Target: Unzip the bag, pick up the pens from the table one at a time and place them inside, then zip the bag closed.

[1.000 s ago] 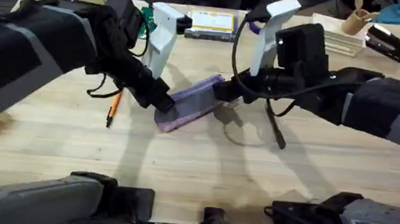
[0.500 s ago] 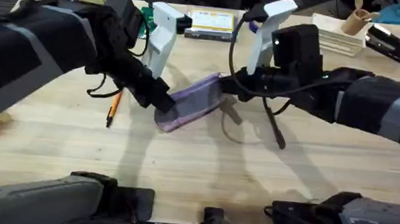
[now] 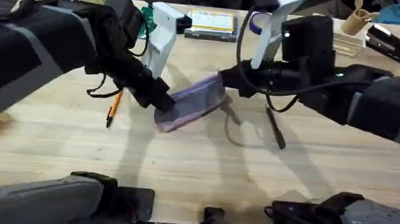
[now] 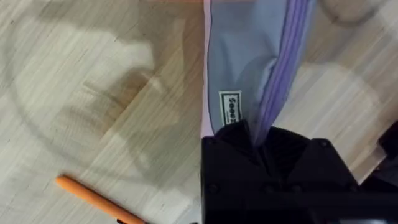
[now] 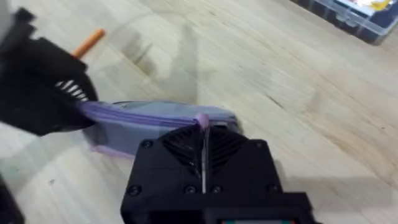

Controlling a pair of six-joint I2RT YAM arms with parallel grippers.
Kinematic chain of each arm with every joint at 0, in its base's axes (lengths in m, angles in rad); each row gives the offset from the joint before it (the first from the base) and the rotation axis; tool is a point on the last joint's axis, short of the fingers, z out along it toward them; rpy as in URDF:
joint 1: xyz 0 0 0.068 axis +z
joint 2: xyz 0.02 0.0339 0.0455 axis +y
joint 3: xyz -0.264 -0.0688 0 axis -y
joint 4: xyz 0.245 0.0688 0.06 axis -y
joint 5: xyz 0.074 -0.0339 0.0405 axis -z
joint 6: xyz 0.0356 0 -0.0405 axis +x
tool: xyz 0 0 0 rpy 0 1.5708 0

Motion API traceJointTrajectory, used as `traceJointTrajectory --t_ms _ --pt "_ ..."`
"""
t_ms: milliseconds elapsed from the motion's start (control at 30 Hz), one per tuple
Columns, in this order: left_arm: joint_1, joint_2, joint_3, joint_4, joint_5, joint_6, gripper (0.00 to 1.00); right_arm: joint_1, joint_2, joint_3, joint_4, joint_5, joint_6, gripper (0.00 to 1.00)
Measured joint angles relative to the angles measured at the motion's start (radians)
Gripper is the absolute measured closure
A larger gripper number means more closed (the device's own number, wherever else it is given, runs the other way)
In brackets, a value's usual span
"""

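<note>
Left tool (image 3: 163,103): clamping the near-left end of the bag (image 3: 192,101).
Right tool (image 3: 224,79): pinching the zipper pull (image 5: 201,120) at the bag's far end.
Bag: stretching between both tools, over the worktop (image 3: 202,169).
Orange pen (image 3: 113,109): lying left of the bag.
Black pen (image 3: 275,129): lying right of it.

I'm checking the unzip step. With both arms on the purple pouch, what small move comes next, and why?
Probably the right gripper draws the zipper tab along the soft lavender pencil pouch, away from the left gripper. The left fingers clamp one end and the right pinch the tab at the other, while the orange pen and black pen lie on the table.
</note>
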Motion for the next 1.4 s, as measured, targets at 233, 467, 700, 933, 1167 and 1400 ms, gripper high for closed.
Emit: traceJointTrajectory --t_ms 233,467,700,933,1167,1400 --pt "0.0 0.0 0.0 -0.003 0.0 0.0 0.958 0.059 -0.034 0.001 -0.074 -0.016 0.025 0.972" --pt "0.0 0.0 0.0 -0.003 -0.003 0.0 0.958 0.177 -0.033 0.007 -0.074 -0.008 0.034 0.972" --pt "0.0 0.0 0.0 -0.002 -0.008 0.0 0.958 0.251 -0.005 0.007 -0.009 0.003 0.044 0.972" --pt "0.0 0.0 0.0 -0.003 -0.01 0.0 0.958 0.334 0.034 0.007 0.057 0.016 0.067 0.972" --pt "0.001 0.0 0.0 -0.005 -0.016 0.001 0.958 0.358 0.034 0.007 0.065 0.038 0.071 0.972" --pt "0.002 0.0 0.0 0.002 -0.014 0.004 0.958 0.351 -0.001 0.009 0.051 0.001 0.079 0.375"
